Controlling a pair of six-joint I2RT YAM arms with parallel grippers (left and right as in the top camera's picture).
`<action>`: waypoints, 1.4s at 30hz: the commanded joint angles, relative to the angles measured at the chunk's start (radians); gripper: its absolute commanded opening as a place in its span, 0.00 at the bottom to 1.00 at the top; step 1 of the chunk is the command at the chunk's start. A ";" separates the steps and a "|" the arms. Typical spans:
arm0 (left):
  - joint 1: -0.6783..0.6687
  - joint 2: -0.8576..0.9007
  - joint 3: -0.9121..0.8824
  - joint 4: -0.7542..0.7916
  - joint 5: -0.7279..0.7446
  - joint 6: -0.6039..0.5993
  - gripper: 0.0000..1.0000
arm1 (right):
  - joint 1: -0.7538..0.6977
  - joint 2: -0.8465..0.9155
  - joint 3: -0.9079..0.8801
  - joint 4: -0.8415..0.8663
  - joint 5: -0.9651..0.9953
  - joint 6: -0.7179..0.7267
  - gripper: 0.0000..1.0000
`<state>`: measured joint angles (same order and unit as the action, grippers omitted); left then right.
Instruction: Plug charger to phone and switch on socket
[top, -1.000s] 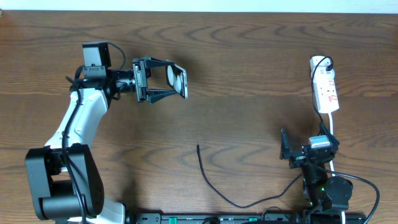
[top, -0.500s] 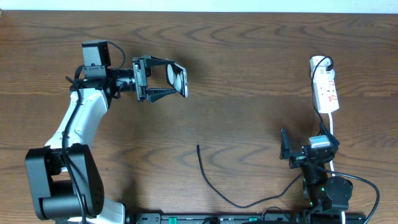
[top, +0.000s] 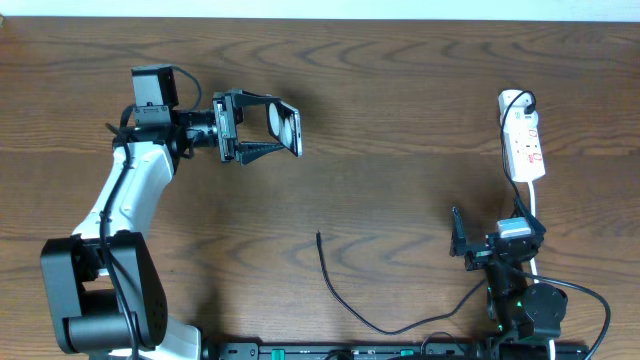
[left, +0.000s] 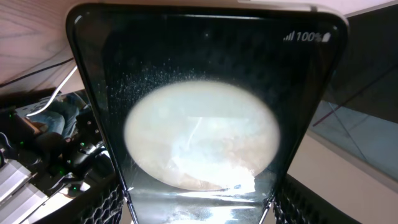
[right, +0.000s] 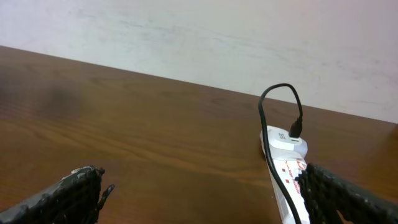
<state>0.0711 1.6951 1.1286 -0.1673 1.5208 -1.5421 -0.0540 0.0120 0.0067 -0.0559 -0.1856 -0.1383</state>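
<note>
**A:** The right gripper (right: 208, 199), how does it sit?

**B:** Up at 4 o'clock above the table (top: 400, 150), close to its own base. Its jaws are spread as wide as they go, with nothing between them. It faces 12 o'clock, toward the socket.

**A:** And the charger (top: 322, 258)?

**B:** Lying loose on the wood. Its plug tip (top: 318, 236) rests at about 6 o'clock, nothing touching it. From there the thin black cable curves toward the near edge, then swings off to 4 o'clock past the right arm.

**A:** Further out?

**B:** The left gripper (top: 283, 129) is at 11 o'clock, pointing toward 3 o'clock. It is partly open and clamped on the phone (top: 290, 128). Its fingers (left: 106, 202) press the two side edges.

**A:** How is the phone held?

**B:** On edge, with its glossy face toward the wrist camera. A big round white reflection fills the glass, and a small battery reading shows in the corner.

**A:** The socket (top: 523, 140)?

**B:** Between 2 and 3 o'clock, lying lengthwise from 12 to 6. A black cable is plugged into its far end. The white cord (top: 534, 205) leaves its near end toward the right arm. It sits well apart from the phone.
</note>
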 joint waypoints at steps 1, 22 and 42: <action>0.003 -0.024 0.028 0.005 0.050 -0.009 0.07 | 0.001 -0.006 -0.001 -0.005 0.003 0.014 0.99; 0.003 -0.024 0.028 0.005 0.050 -0.027 0.07 | 0.001 -0.006 -0.001 -0.005 0.003 0.014 0.99; 0.003 -0.024 0.028 0.006 0.050 -0.023 0.07 | 0.001 -0.006 -0.001 -0.005 0.003 0.014 0.99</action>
<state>0.0711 1.6951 1.1286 -0.1673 1.5208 -1.5673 -0.0540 0.0120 0.0067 -0.0559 -0.1856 -0.1383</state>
